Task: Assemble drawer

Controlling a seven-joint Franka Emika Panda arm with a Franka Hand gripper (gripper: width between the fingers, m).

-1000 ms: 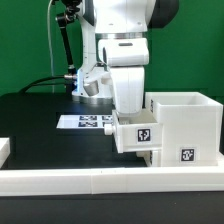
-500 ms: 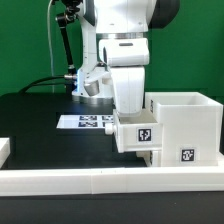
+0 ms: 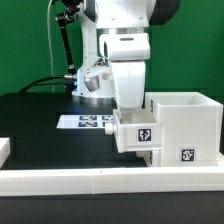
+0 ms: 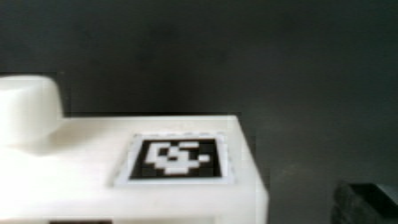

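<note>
The drawer's tall white housing (image 3: 186, 125), open on top and tagged, stands at the exterior view's right. A small white tray (image 3: 137, 134) with a tag sits against its left side. My gripper (image 3: 129, 107) hangs straight over that tray, fingertips hidden behind its rim. The wrist view shows the tray's front (image 4: 107, 185) with a tag (image 4: 178, 158) and a white knob (image 4: 25, 112). One dark finger (image 4: 375, 202) stands apart from the tray's edge. The jaws stand wide and hold nothing.
A long low white rail (image 3: 100, 181) runs along the front of the black table. The marker board (image 3: 88, 122) lies behind the tray. A white part (image 3: 4, 149) shows at the left edge. The arm's base and cables stand at the back.
The hand has shifted slightly up. The tray and the housing have not moved.
</note>
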